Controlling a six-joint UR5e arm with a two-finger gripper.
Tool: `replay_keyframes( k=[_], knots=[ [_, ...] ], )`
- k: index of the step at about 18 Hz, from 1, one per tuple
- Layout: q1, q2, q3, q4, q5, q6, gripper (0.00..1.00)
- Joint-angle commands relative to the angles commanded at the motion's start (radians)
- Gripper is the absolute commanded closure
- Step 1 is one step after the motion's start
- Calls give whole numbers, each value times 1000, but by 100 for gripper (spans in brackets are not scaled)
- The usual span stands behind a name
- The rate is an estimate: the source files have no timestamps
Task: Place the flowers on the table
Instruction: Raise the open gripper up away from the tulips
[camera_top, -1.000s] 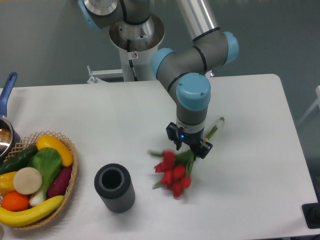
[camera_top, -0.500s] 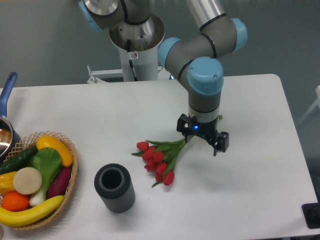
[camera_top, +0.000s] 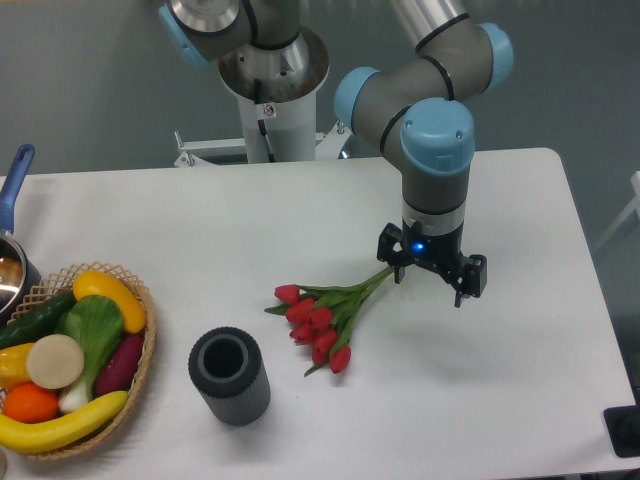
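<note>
Bright even overhead light, soft faint shadows, sharp focus

Dark cylinder (camera_top: 229, 377) upright beside a basket (camera_top: 139, 385) (toy produce inside)

Gripper (camera_top: 433, 275) downward, jaws spread apart

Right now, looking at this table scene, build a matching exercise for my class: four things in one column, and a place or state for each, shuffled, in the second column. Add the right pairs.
Things:
1. flowers
2. dark cylinder
3. wicker basket
4. claw

Places or states:
A. standing upright near the table's front edge, hollow top showing
B. at the left side, holding toy fruit and vegetables
C. lying flat mid-table, red buds pointing left
D. open, at the stem end of the bunch

Pairs: 1-C, 2-A, 3-B, 4-D
</note>
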Motion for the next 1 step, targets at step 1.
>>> replay_keyframes(
  k=[1],
  knots=[
    [-2,0,0,2,0,0,0]
  ],
)
